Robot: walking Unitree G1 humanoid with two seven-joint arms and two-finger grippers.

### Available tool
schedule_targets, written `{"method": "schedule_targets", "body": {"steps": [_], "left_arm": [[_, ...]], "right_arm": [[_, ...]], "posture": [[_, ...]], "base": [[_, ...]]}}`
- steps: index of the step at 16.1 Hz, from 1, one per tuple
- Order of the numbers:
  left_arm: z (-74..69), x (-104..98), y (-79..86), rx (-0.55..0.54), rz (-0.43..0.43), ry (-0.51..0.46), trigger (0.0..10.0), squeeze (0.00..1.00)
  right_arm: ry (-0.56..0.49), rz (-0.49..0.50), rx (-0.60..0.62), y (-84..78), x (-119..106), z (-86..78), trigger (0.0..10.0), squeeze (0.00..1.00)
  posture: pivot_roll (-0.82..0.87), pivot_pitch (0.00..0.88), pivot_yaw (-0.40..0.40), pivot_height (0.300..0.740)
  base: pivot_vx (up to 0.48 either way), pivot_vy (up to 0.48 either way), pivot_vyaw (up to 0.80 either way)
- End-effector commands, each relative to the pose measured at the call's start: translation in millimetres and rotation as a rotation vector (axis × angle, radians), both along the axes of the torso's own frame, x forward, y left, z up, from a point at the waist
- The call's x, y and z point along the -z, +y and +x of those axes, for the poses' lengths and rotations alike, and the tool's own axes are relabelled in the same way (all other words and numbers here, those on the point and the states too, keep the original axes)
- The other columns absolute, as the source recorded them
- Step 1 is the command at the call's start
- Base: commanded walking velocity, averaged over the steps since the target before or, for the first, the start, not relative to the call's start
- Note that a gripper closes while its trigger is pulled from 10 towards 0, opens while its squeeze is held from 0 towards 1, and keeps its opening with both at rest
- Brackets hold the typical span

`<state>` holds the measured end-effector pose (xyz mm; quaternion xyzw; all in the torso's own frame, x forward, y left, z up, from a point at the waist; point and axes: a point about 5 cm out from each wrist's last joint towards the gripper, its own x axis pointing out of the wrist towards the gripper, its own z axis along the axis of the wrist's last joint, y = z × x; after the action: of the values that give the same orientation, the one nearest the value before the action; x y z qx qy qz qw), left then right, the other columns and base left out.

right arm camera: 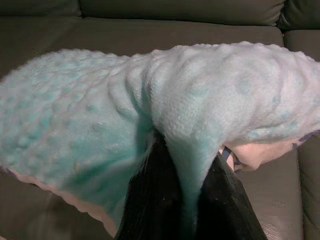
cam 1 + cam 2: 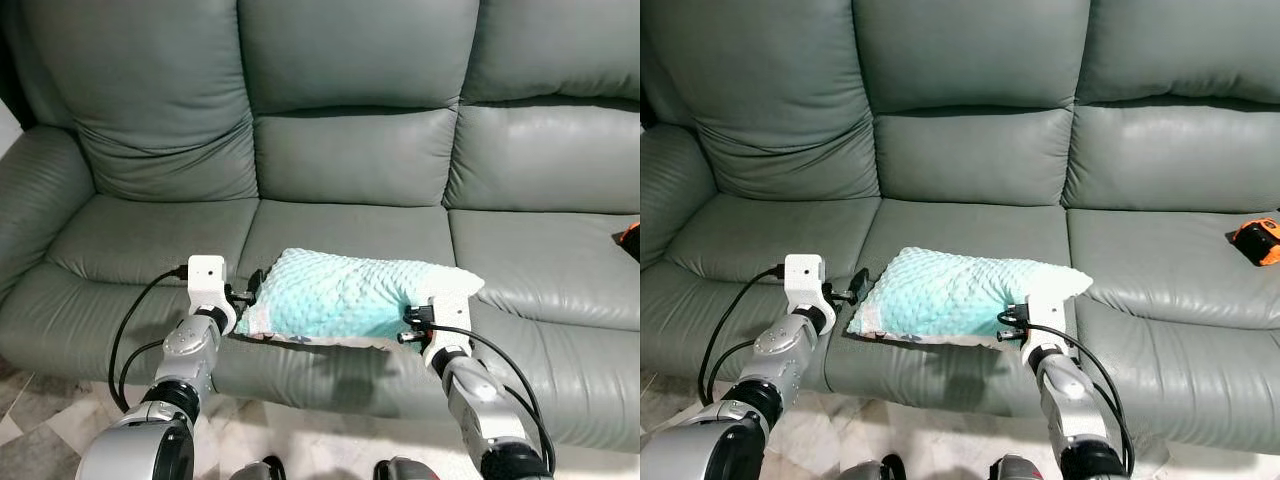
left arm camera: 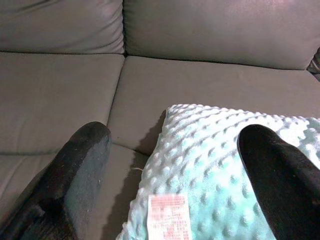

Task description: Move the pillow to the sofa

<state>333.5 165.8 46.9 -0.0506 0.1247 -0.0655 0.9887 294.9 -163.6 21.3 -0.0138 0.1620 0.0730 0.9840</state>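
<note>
Our right hand (image 1: pixel 187 205) pinches the bumpy mint pillow (image 2: pixel 345 296) over the grey sofa (image 2: pixel 350 150) seat, while our left hand (image 3: pixel 175 175) is spread wide at its other end.

1. The grey-green leather sofa (image 2: pixel 350 150) has bare seat cushions left and behind.
2. A bumpy mint-green fabric pillow (image 2: pixel 345 295) covers the middle seat's front.
3. A small orange object (image 2: pixel 1255 240) lies on the right-hand seat.
</note>
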Motion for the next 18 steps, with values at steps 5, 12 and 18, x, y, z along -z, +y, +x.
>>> {"method": "schedule_targets", "body": {"steps": [5, 12, 18], "left_arm": [[-5.1, 6.0, 3.8, 0.007, 0.005, 0.025, 10.0, 0.00], [-2.1, 2.2, 4.3, 0.011, 0.005, 0.015, 10.0, 0.00], [-3.4, 5.2, 3.5, 0.024, -0.022, 0.042, 10.0, 0.00]], "right_arm": [[-0.016, -0.006, 0.059, -4.7, -4.1, 13.7, 10.0, 1.00], [0.015, -0.060, 0.043, -10.6, 1.6, 11.4, 10.0, 1.00], [0.055, -0.106, 0.006, -11.4, 17.8, -5.2, 10.0, 1.00]], "posture": [[-0.15, 0.163, 0.118, 0.740], [-0.14, 0.134, 0.116, 0.740], [-0.13, 0.089, 0.120, 0.740]], "base": [[0.000, 0.000, 0.00], [0.000, 0.000, 0.00], [0.000, 0.000, 0.00]]}}
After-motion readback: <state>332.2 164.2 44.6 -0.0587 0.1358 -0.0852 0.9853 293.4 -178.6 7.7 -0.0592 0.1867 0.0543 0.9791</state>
